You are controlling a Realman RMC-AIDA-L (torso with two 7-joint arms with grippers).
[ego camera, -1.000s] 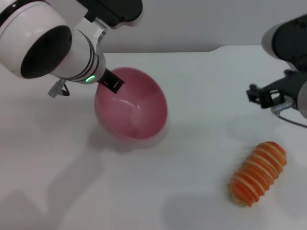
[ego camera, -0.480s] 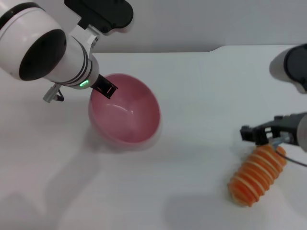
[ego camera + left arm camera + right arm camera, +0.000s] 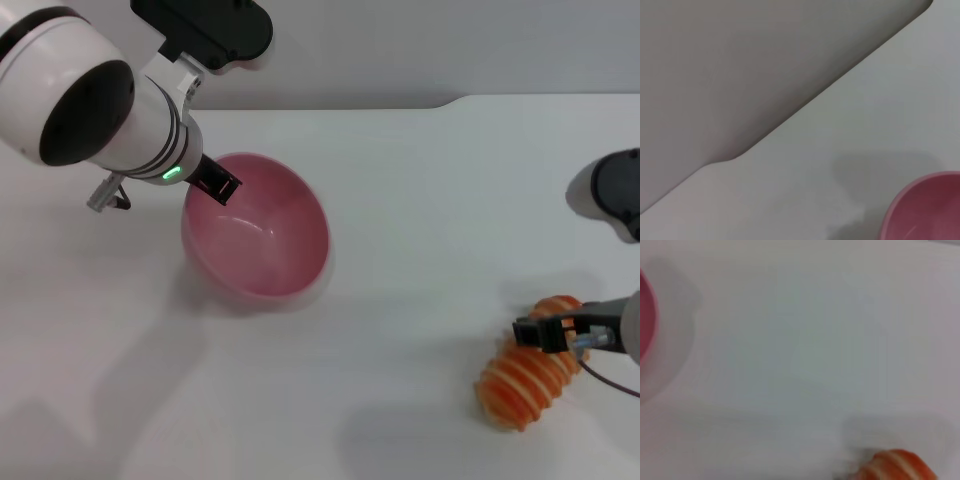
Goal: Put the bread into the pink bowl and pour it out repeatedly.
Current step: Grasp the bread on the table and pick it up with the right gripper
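**Reaching for the bread, bowl held ready**

Step in hand, by the look of it: picking up the bread (image 3: 532, 368), lying on the white table (image 3: 420, 230) at the lower right of the head view, well apart from the pink bowl (image 3: 256, 242) at centre left. Right gripper (image 3: 548, 334) low over the upper end of the loaf, at or just above its ridges; contact not certain. Fingers there apart. Left gripper (image 3: 214, 183) at the bowl's upper-left rim, one dark finger showing over the edge, seemingly clamped on the rim, the bowl a little tilted and empty.

Next move likely calls for closing across the loaf's ridged body, lifting, then carrying it leftward over the bowl's mouth.

Hard to make out: the grip on the rim, half hidden behind the left wrist. Only an edge of bowl in the left wrist view, only a sliver of loaf in the right wrist view.
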